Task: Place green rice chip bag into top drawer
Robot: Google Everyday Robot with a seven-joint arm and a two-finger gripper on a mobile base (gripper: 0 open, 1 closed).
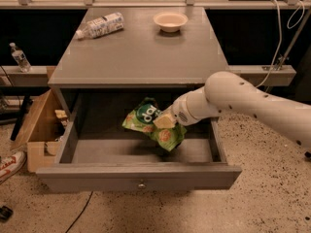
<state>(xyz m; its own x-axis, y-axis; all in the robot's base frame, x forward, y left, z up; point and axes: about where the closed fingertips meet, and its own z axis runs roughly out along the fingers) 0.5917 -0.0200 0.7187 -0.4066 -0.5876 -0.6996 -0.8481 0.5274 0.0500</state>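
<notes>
The white rounded arm (252, 101) came in from the right and sloped down to the left. Its tan two-finger gripper (164, 122) was inside the open grey drawer (141, 171), jaws opening to release the crinkly bright-green snack bag (146, 114).

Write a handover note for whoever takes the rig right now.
Tool: opening to release the crinkly bright-green rice chip bag, reaching into the open wide shallow grey top drawer.
Bag: being let go near the drawer's middle, apparently just above the floor, not resting on it.
Done: drawer open, bag grasped and inside the drawer space.
Left: finish releasing, pull the arm out.
Not involved: cream round bowl and clear plastic bottle on the grey cabinet top.
</notes>
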